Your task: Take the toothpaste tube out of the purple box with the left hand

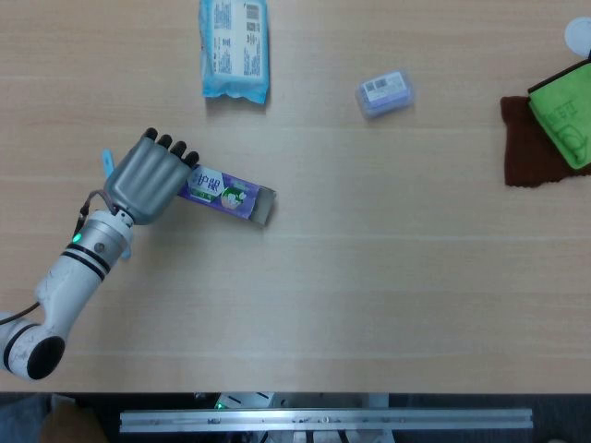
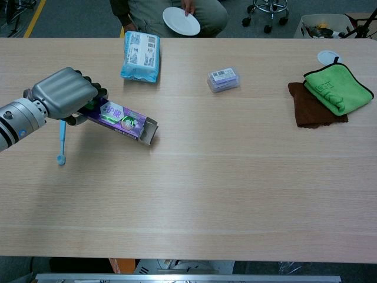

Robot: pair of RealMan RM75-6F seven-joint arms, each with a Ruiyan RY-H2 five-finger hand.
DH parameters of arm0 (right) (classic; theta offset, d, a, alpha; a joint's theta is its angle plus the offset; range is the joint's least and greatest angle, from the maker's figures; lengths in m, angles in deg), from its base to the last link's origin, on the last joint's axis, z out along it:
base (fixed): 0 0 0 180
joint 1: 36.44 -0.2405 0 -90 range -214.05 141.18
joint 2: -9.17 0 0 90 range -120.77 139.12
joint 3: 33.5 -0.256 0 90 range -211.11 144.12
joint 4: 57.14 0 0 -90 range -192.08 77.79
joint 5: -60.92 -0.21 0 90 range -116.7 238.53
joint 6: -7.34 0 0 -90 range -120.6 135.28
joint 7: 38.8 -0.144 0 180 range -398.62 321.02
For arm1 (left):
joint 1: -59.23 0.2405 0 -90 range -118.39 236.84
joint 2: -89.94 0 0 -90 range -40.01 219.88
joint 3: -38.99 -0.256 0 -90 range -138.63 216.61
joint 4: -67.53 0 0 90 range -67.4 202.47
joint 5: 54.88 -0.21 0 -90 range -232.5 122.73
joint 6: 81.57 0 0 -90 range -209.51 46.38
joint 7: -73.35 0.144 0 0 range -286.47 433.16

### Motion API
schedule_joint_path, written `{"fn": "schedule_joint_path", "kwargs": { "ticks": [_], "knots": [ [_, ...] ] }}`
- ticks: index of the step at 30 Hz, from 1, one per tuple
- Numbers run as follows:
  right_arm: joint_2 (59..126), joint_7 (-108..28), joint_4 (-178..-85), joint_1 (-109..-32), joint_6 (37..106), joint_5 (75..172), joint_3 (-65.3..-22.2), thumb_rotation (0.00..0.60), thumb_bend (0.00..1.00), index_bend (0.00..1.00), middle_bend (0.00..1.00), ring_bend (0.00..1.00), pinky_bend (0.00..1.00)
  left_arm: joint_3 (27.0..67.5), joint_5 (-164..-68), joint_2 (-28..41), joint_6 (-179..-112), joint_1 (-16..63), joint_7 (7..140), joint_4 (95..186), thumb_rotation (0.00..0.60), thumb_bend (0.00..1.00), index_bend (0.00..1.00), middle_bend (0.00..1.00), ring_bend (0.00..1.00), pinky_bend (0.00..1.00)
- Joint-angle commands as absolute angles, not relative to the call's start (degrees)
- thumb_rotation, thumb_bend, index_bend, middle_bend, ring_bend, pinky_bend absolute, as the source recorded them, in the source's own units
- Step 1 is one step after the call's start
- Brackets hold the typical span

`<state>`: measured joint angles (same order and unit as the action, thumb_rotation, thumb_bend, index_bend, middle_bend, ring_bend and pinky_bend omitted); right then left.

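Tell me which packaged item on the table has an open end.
The purple box held by the left robot hand; its flap hangs open, unlike the sealed blue pack and small case.

A lab or test room: a long wooden table on a grey floor, a rolling stool behind it, and a seated person holding a white plate.

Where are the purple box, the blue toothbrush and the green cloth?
purple box (image 2: 121,118): chest view, printed top face.
blue toothbrush (image 2: 61,142): chest view, middle of its handle.
green cloth (image 2: 337,87): chest view, centre of the fold.
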<state>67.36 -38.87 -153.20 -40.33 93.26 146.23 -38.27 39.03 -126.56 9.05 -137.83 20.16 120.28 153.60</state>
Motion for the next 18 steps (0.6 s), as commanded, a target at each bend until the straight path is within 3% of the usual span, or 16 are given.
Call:
{"fn": "schedule_joint_path", "kwargs": {
  "ticks": [1, 10, 18],
  "knots": [
    [67.4, -39.2, -153.0, -40.2, 93.5, 146.4, -38.2, 0.6, 0.2, 0.24, 0.3, 0.29, 0.32, 39.6, -125.3, 11.2, -142.7, 19.7, 130.8, 161.1, 0.6, 0.33, 0.37, 0.47, 0.42, 0.4],
    [67.1, -40.4, -152.6, -39.5, 94.6, 146.5, -38.3, 0.6, 0.2, 0.24, 0.3, 0.29, 0.32, 39.5, -123.8, 7.7, -148.7, 19.1, 148.5, 165.8, 0.6, 0.33, 0.36, 0.45, 0.41, 0.4],
    [67.1, -40.9, -152.2, -39.2, 94.6, 146.4, -38.2, 0.6, 0.2, 0.24, 0.3, 0.29, 0.33, 40.7, -121.6, 6.5, -150.2, 18.6, 150.8, 167.8, 0.6, 0.33, 0.36, 0.45, 0.41, 0.4]
  ]
}}
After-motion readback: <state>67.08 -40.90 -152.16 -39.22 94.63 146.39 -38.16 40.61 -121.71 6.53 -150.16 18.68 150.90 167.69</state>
